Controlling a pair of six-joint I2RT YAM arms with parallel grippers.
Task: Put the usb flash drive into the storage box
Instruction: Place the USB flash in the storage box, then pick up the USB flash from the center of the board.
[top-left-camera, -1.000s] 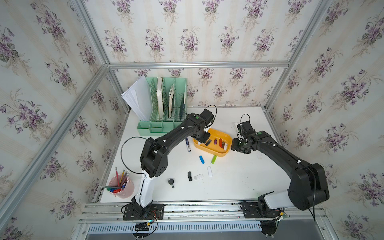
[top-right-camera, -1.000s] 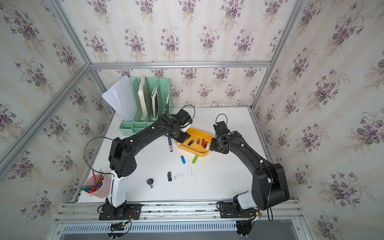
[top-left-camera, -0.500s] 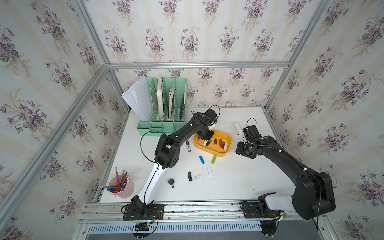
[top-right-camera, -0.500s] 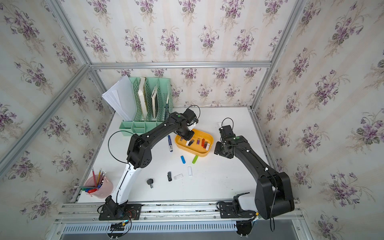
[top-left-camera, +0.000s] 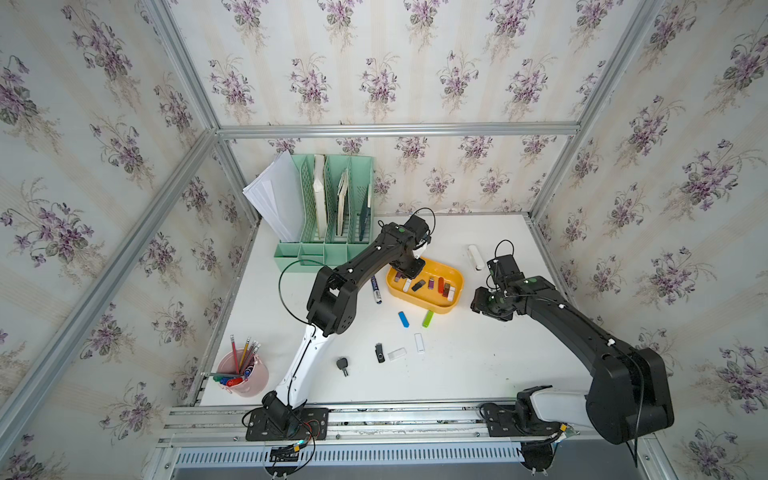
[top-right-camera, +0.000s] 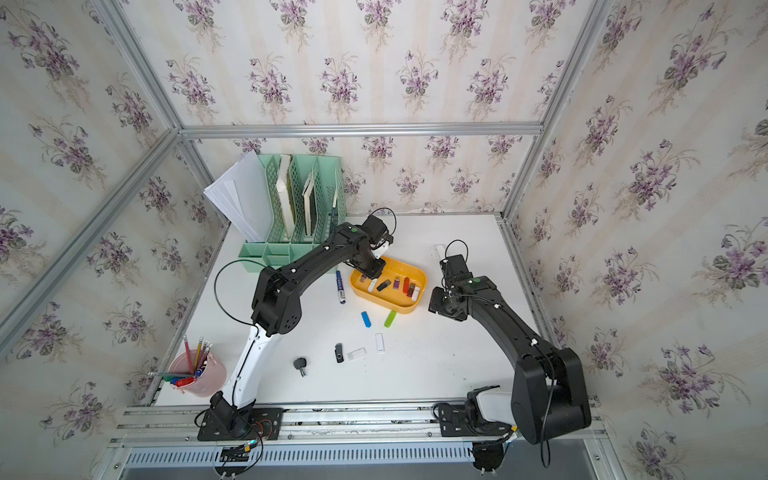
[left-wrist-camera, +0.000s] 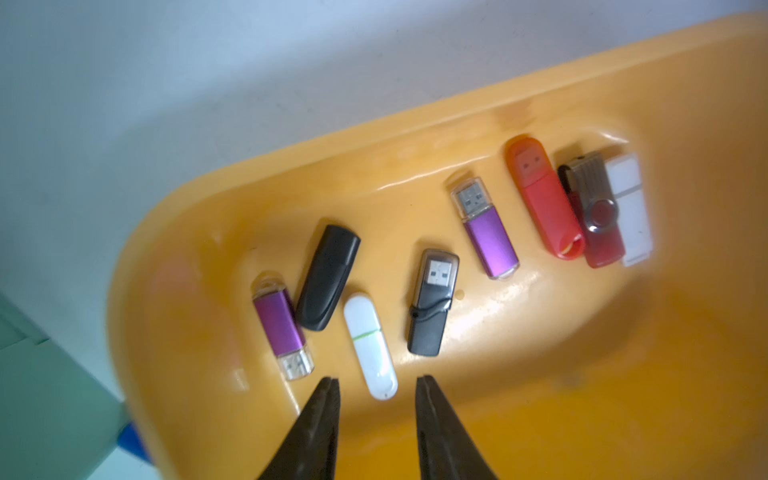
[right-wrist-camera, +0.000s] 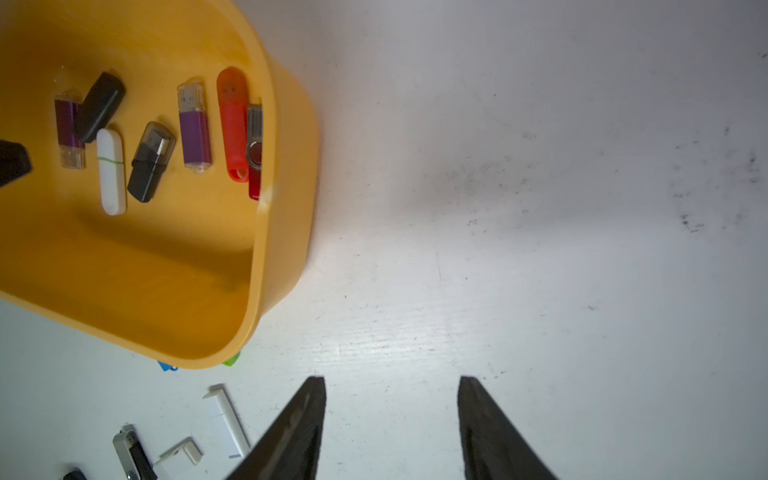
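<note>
Storage box (left-wrist-camera: 602, 395) holds eight flash drives (left-wrist-camera: 370, 345); pink cup (top-left-camera: 249, 380), pencils (top-left-camera: 245, 353).

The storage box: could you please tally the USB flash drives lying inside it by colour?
Purple flash drives with clear caps: 2
Black plastic flash drives: 2
White plastic flash drives: 2
Red flash drives, one orange-red, one dark red with a metal swivel: 2
Total in the yellow-orange plastic storage box: 8
</note>
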